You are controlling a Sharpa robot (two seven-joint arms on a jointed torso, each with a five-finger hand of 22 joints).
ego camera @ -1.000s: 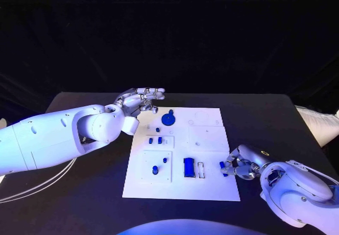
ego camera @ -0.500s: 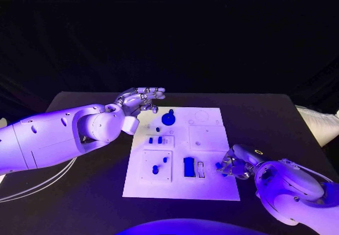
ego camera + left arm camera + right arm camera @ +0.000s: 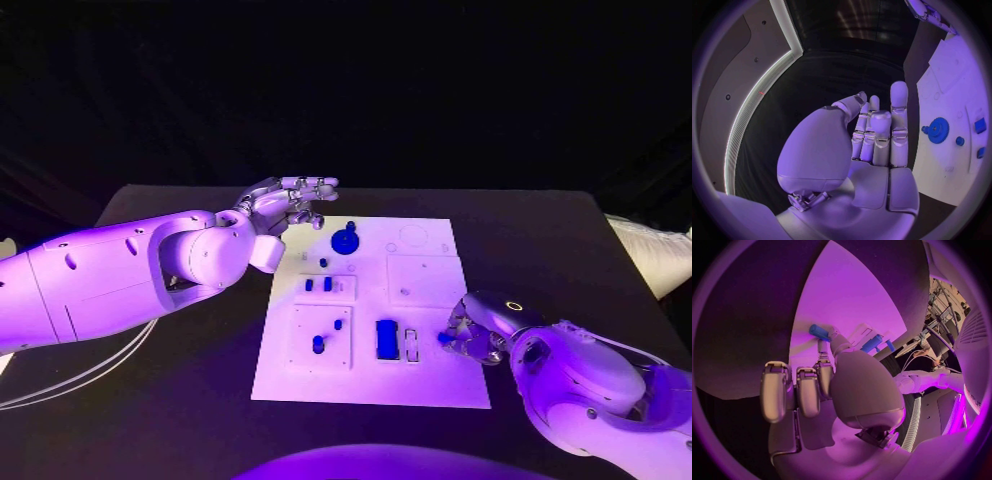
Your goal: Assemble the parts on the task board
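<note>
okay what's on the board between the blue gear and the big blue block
In the head view, between the blue gear and the big blue block the task board carries two small upright blue pieces side by side and a single blue peg.

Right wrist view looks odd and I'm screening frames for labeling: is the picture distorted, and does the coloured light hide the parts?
Right wrist view: fisheye, so the task board edges bend; magenta light covers it, yet the blue part at the right hand fingertips stays readable. Head view: violet light, straight edges, blue gear clear.
</note>
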